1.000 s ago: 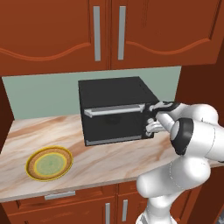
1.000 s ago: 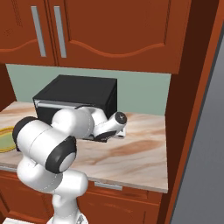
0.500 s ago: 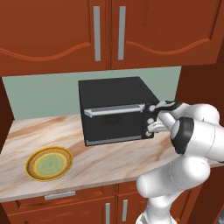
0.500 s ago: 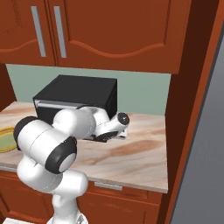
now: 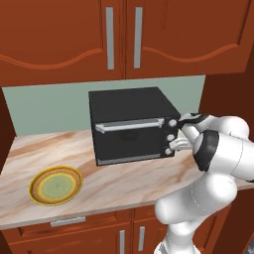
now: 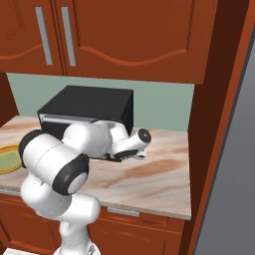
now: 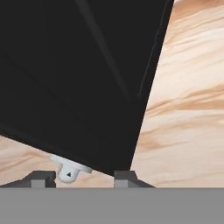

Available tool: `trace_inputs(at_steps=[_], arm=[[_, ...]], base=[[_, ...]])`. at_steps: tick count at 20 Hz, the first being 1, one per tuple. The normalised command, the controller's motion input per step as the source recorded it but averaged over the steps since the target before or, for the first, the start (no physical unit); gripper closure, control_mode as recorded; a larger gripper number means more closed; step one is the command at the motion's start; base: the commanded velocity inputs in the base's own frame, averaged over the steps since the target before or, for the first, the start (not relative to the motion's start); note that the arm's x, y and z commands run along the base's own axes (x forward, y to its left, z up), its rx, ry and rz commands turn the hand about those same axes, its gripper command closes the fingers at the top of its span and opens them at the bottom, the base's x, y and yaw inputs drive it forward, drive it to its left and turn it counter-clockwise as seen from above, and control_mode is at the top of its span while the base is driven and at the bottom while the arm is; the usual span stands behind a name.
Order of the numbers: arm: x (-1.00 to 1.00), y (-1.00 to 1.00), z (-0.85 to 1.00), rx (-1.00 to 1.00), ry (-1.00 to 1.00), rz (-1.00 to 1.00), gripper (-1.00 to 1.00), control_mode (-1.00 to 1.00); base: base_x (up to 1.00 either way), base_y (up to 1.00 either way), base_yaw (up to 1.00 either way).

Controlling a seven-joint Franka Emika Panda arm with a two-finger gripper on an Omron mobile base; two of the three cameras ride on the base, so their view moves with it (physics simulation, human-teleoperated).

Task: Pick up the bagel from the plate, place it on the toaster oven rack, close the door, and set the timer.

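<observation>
1. Left base view: black toaster oven standing on the marble counter, door shut upright, silver bar handle along its top edge. Right of the door, a column of pale knobs; gripper at one above the lowest of them. Plate well left of the oven and nearer the counter's front edge, nothing resting on it. Bagel not made out here. Red-brown wall cabinets above the oven.
2. Right base view: white arm bent across the oven front, wrist at the oven's right front corner. Sliver of plate far left of the oven, at the picture's edge.
3. Hand view: two dark fingertips either side of a small white knob on the oven's black face, open wide around it; not pinching it.
</observation>
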Motion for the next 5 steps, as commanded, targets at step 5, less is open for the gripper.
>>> trace_inputs(at_steps=[5], arm=[[-0.4,-0.18,-0.83,0.0,-0.01,0.05,1.0,-1.0]], base=[[0.0,0.0,0.0]])
